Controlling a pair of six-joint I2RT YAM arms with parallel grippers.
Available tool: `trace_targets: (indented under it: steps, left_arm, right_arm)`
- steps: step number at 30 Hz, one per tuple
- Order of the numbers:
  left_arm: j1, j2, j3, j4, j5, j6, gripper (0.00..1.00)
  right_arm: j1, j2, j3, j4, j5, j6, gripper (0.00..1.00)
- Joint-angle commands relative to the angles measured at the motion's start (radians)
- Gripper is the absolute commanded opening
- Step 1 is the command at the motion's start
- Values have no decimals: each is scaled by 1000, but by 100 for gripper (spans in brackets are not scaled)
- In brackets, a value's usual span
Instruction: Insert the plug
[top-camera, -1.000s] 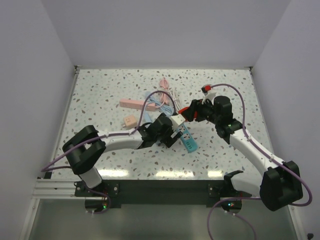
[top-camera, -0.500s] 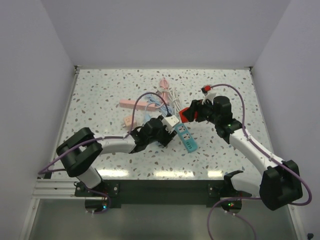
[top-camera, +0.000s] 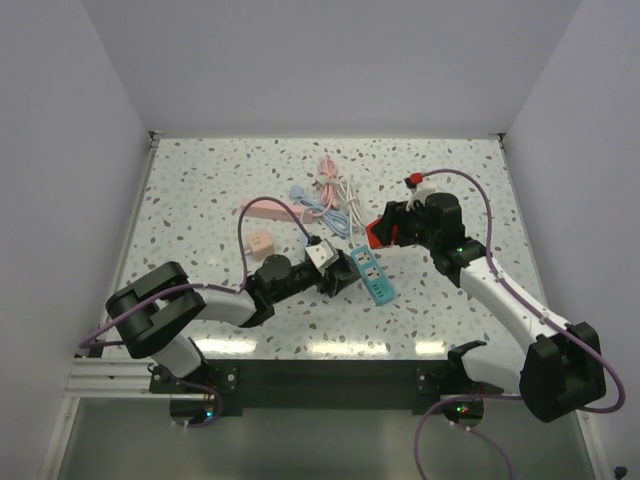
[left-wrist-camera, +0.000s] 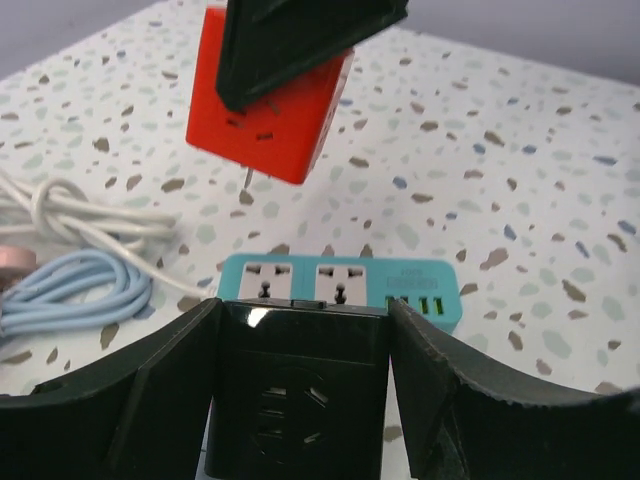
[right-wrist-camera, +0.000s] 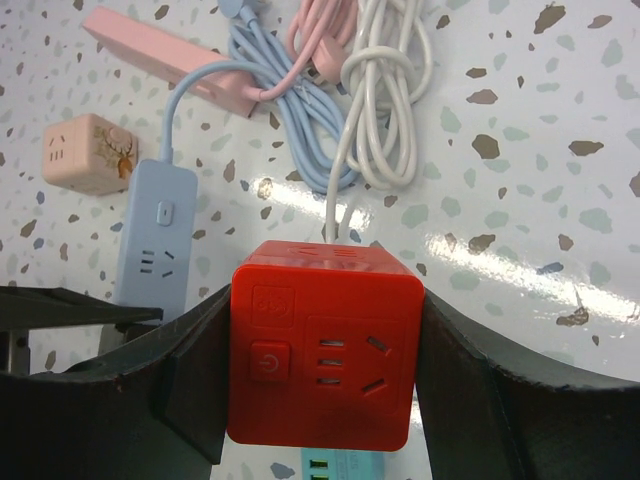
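Your left gripper (left-wrist-camera: 303, 312) has risen, clamped on a black socket-faced block (left-wrist-camera: 300, 400), and has uncovered the teal plastic power strip (top-camera: 371, 276) lying flat. Your right gripper (top-camera: 384, 228) stays clamped on the red plastic cube plug (right-wrist-camera: 325, 350), aloft just beyond the strip.

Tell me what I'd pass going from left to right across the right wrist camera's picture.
Pink cube socket → light blue power strip → red cube socket.
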Motion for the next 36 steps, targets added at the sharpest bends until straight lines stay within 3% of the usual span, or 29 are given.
trace_targets:
  steps: [1, 3, 7, 8, 13, 24, 33, 36]
  left_arm:
    - [5, 24, 7, 455, 139, -93, 0]
    - [5, 57, -23, 551, 135, -142, 0]
    - [5, 165, -143, 895, 68, -202, 0]
    - [5, 191, -154, 910, 54, -211, 0]
    - [5, 211, -210, 910, 11, -207, 0]
    - [5, 157, -377, 909, -81, -167, 0]
    - [4, 140, -411, 883, -64, -128, 0]
    - [5, 101, -405, 803, -75, -122, 12]
  right_arm:
    - [1, -15, 64, -9, 41, -11, 0]
    - [2, -9, 59, -10, 42, -6, 0]
    - [40, 8, 55, -7, 90, -3, 0]
    - [51, 14, 64, -9, 96, -3, 0]
    - [189, 57, 115, -35, 211, -20, 0]
    - [301, 103, 118, 43, 167, 23, 0]
    - [346, 200, 156, 114, 112, 21, 0]
    - [349, 212, 168, 118, 87, 12, 0]
